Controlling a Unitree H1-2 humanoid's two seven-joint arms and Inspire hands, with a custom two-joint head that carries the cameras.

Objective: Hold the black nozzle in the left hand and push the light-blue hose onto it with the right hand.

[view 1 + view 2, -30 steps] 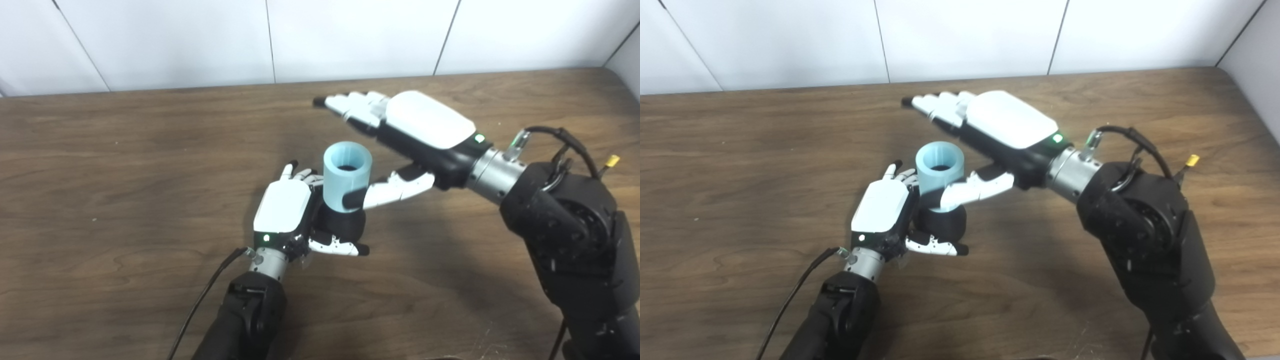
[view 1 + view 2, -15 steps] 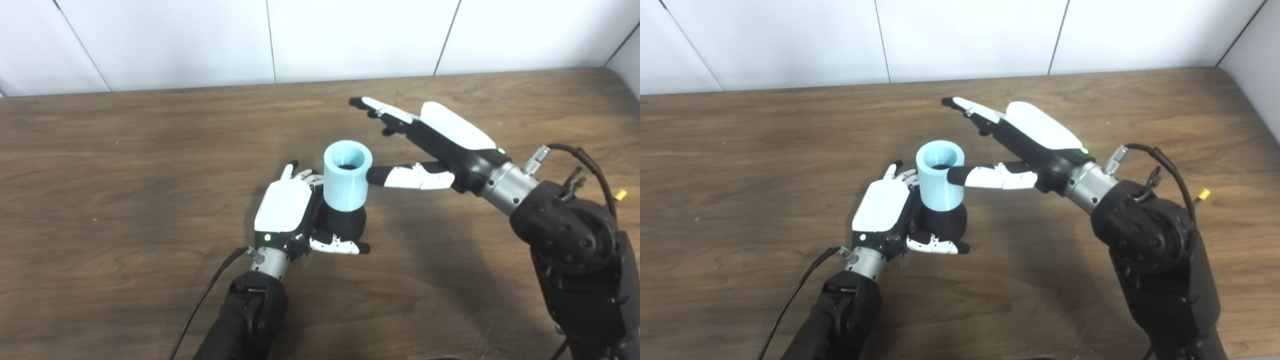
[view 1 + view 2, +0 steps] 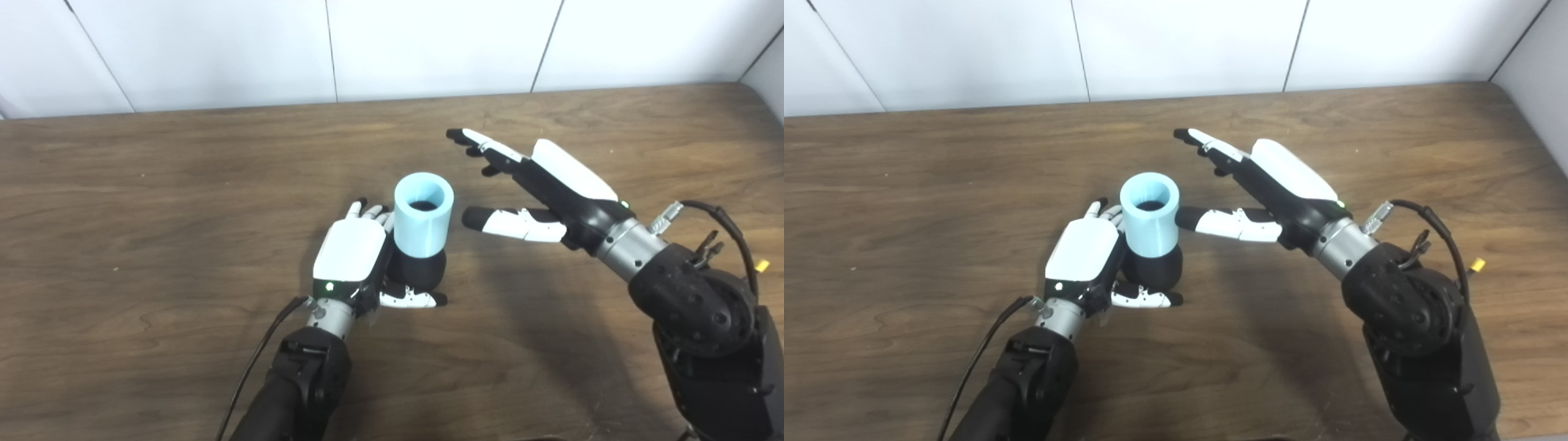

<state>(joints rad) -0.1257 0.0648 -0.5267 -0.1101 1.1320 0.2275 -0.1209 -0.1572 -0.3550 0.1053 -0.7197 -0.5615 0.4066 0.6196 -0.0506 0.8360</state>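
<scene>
Two parts stand joined mid-desk: left hand [image 3: 352, 257] grasps the rounded black plastic nozzle [image 3: 418, 272], steadying it upright; the light-blue cylindrical hose [image 3: 422, 214] caps it; right hand [image 3: 545, 187] released, splayed beside.

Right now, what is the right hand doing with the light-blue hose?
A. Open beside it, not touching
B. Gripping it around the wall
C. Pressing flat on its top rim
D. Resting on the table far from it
A: the right hand is open with fingers spread, a visible gap from the light-blue hose, which sits on the black nozzle in the left hand.
</scene>
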